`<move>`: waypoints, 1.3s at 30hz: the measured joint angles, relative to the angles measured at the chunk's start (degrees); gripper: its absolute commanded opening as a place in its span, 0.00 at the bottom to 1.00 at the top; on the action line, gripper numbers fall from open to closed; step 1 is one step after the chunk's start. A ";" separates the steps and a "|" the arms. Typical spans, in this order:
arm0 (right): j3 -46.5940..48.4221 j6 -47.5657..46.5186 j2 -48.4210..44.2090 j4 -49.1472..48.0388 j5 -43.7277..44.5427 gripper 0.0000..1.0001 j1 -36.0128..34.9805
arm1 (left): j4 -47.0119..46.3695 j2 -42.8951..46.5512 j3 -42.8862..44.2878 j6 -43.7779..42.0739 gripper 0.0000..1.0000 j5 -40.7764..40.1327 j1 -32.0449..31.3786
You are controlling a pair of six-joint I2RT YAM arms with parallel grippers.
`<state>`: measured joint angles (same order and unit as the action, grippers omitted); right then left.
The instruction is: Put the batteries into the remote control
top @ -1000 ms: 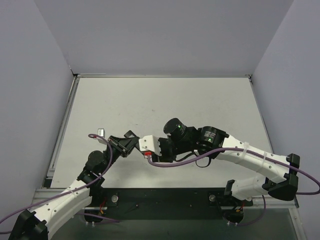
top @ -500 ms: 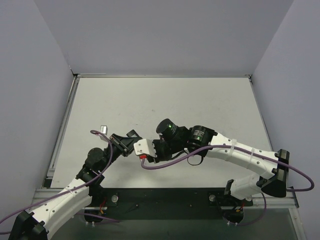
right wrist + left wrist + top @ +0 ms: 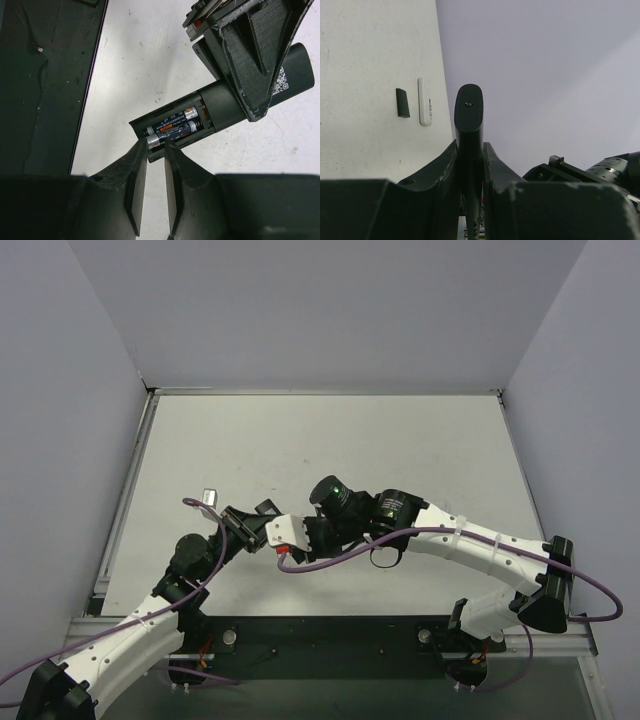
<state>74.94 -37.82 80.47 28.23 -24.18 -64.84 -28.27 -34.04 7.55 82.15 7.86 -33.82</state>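
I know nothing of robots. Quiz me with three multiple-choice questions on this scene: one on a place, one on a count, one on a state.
1. Where is the slim white remote?
A. flat on the white table, beside a small black rectangular piece
B. standing upright
C. hanging from a cable

2. How many batteries sit in the open compartment of the black remote?
A. none
B. two
C. four

3. The left gripper is:
A. wide open
B. shut on the black remote
C. holding a cloth

Answers: A, it lies next to the piece on the table; B, two cylinders lie side by side; B, its fingers clamp the remote's body.
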 measured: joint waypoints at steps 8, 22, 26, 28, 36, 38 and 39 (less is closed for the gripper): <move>-0.61 0.00 0.02 -0.24 -0.04 0.10 0.04 | -0.04 0.00 0.07 -0.04 0.00 0.15 0.00; -1.25 0.26 0.66 -0.37 -0.26 0.04 0.79 | 0.22 0.00 0.07 -0.31 0.00 0.02 0.04; -1.25 0.44 1.03 -0.57 -0.31 0.00 0.81 | 0.57 -0.09 0.07 -0.35 0.00 -0.31 0.07; -1.25 0.50 1.20 -0.57 -0.33 0.00 0.92 | 0.61 -0.22 0.07 -0.31 0.00 -0.33 0.07; -1.25 1.31 3.06 -0.76 -0.28 0.00 1.49 | 1.64 -0.26 0.07 -0.72 0.00 -1.31 0.17; -1.25 1.55 3.39 -0.87 -0.26 0.00 1.49 | 1.86 -0.26 0.07 -0.85 0.00 -1.44 0.17; -1.25 1.73 3.63 -0.94 -0.20 0.00 1.49 | 2.12 -0.26 0.07 -0.98 0.00 -1.60 0.17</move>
<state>73.69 -36.10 84.09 27.29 -24.38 -63.35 -26.15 -34.30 7.62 81.17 6.26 -33.65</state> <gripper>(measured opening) 0.002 0.269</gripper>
